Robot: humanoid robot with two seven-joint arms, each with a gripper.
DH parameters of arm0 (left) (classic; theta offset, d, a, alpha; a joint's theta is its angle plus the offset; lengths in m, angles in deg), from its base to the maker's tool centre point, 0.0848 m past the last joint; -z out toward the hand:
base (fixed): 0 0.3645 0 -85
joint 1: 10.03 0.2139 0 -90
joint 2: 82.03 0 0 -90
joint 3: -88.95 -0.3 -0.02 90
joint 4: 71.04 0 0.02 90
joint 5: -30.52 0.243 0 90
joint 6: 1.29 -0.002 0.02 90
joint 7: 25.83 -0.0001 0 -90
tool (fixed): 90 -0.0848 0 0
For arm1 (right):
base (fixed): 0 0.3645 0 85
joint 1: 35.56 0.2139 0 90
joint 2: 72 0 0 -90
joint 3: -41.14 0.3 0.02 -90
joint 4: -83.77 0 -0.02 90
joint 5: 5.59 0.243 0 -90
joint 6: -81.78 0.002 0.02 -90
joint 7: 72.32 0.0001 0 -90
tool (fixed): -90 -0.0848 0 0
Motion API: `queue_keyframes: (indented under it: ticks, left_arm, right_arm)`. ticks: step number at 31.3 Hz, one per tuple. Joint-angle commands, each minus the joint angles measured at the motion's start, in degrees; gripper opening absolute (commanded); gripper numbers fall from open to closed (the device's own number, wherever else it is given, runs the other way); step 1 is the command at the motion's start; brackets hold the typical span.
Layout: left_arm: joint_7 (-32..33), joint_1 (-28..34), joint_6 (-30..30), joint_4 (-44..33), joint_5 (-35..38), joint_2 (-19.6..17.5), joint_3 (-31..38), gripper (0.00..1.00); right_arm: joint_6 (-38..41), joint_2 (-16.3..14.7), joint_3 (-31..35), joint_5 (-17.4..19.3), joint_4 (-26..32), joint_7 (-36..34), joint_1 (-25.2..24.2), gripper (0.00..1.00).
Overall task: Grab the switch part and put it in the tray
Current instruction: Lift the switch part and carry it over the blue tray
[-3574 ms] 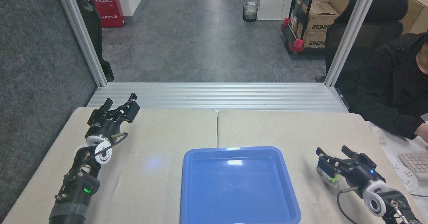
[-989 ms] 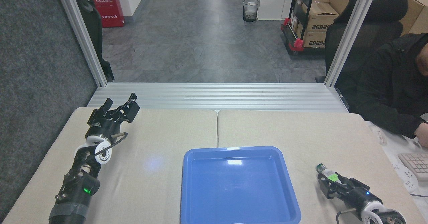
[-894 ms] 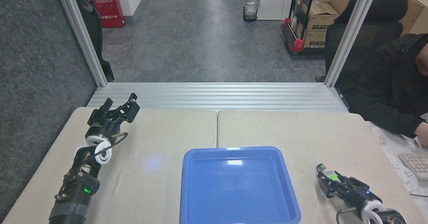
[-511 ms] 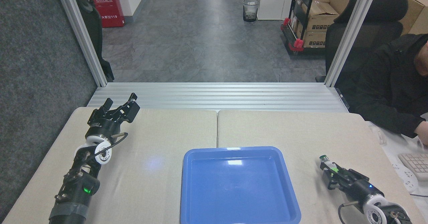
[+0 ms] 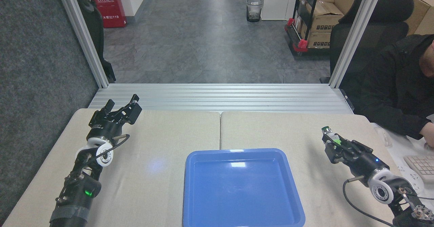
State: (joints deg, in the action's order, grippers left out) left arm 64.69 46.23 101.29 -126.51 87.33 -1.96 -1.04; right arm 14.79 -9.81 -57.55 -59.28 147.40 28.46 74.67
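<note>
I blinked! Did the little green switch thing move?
Yes. The switch part, gripped by the right gripper, has gone up and farther away, now level with the blue tray's far rim.

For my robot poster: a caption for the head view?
Right gripper holds the switch part beside the empty blue tray.

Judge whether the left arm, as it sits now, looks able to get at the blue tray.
Probably yes. The left gripper rests open near the table's far left corner, and only bare table lies between it and the tray. Nothing blocks the path; actual reach cannot be confirmed from this view.
</note>
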Motion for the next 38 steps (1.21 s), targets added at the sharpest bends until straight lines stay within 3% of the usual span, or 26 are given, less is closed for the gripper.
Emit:
queue_keyframes:
  ticks: [1,10,16,21,38]
  left_arm:
    - [0.00,-0.02,-0.01,-0.07,-0.03,0.00,-1.32,1.00]
    - [0.09,-0.01,-0.01,-0.16,0.05,0.00,-1.32,1.00]
    - [0.09,0.07,-0.01,-0.16,0.05,0.09,-1.32,1.00]
    - [0.09,0.07,-0.01,-0.16,-0.03,0.00,-1.32,1.00]
    - [0.00,0.07,-0.01,-0.08,0.05,0.00,-1.32,1.00]
  right_arm:
    - [0.99,1.53,-11.94,-0.62,8.96,0.90,5.35,0.00]
    - [1.16,8.20,-27.24,-5.45,13.35,2.75,4.03,0.00]
    - [1.07,12.69,-30.25,-9.50,15.38,4.68,0.61,0.00]
    - [1.25,12.69,-30.34,-10.56,16.26,5.03,-1.86,0.00]
    - [1.16,11.64,-28.50,-10.56,13.55,5.12,-2.56,0.00]
